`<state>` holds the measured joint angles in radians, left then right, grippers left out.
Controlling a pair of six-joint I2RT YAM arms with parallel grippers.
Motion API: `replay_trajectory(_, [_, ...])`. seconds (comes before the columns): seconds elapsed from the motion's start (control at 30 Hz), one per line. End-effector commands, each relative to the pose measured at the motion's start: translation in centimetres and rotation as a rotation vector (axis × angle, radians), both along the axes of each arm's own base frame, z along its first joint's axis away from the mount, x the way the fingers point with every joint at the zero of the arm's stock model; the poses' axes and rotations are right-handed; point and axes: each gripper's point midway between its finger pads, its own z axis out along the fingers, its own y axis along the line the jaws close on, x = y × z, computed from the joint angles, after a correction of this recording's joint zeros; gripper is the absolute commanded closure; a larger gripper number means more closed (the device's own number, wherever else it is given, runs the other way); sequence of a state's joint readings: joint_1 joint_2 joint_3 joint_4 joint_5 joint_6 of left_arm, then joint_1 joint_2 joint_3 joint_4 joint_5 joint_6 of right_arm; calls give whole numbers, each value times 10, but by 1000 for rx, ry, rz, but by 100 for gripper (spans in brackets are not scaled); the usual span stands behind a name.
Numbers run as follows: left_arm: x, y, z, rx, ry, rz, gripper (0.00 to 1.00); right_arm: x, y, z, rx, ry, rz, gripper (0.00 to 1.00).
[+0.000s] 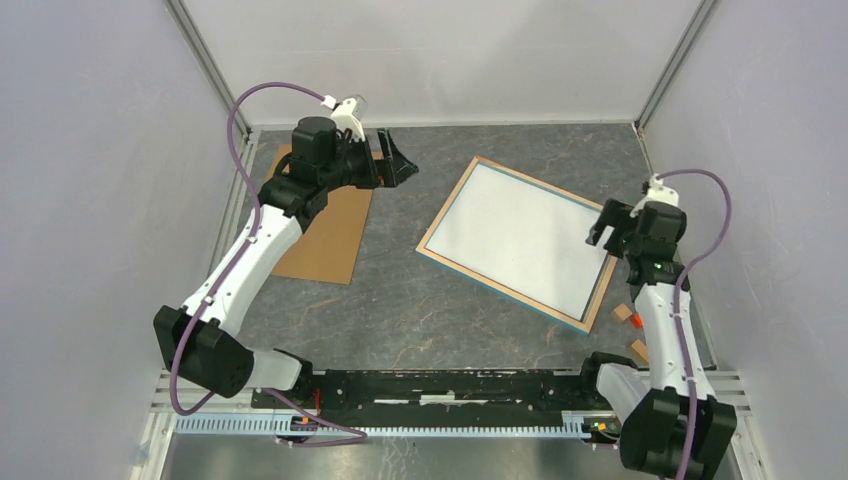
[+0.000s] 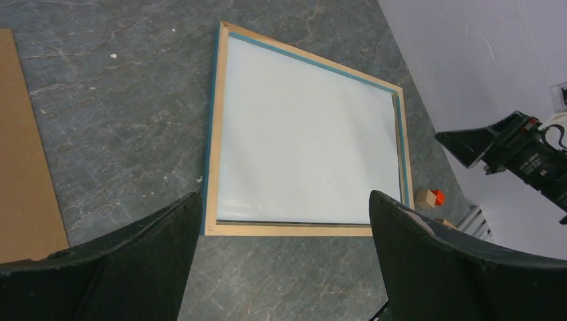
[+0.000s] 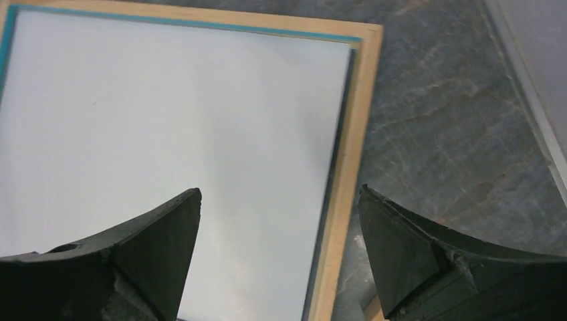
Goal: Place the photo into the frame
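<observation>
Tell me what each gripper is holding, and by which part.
Nothing is held. The left gripper and the right gripper both stand open and empty; the right one hovers over the frame's edge.

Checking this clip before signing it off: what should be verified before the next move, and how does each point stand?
1. The frame lies flat, wood rim up: ok.
2. A white sheet lies inside the rim: ok. Whether it is the photo face down: cannot tell.
3. The right gripper has its jaws open and empty above the frame's edge: ok.
4. The left gripper has its jaws open and empty: ok.
5. The backing board lies apart from the frame: ok.
</observation>
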<state>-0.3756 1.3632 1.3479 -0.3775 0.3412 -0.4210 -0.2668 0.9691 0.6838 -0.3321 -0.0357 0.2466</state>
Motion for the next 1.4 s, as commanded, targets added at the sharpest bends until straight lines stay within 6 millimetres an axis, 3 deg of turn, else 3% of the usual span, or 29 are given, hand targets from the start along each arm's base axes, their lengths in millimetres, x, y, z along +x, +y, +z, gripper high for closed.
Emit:
replay_trajectory(0.0, [13, 12, 6, 17, -72, 76, 0, 11, 52, 9, -19, -33, 196, 7])
replay_trajectory(0.13, [26, 45, -32, 172, -20, 236, 2, 16, 154, 5, 161, -72, 495, 7])
replay_trajectory(0.27, [13, 92, -68, 265, 91, 363, 1, 8, 240, 11, 343, -145, 692, 7])
replay_trajectory(0.53, [-7, 259, -119, 380, 273, 890, 0, 8, 361, 3, 562, -112, 894, 8])
replay_trajectory(0.63, [-2, 303, -136, 476, 319, 1039, 0, 16, 399, 13, 636, -137, 932, 10])
replay_trajectory(0.73, [21, 336, -154, 531, 374, 1115, 0, 25, 442, 13, 689, -142, 993, 12])
replay_trajectory(0.8, [41, 343, -164, 526, 417, 1089, 0, 32, 466, 15, 738, -160, 1027, 12])
replay_trajectory(0.93, [84, 351, -179, 548, 404, 1007, 0, 45, 502, 1, 800, -147, 1069, 12])
replay_trajectory(1.1, [132, 356, -191, 378, 357, 883, 0, 65, 527, -17, 817, -116, 1076, 9])
replay_trajectory(1.2, [153, 361, -203, 324, 371, 833, 0, 74, 535, -31, 820, -101, 1060, 7])
replay_trajectory(1.37, [163, 362, -225, 314, 419, 813, 0, 89, 547, -46, 838, -95, 1038, 6])
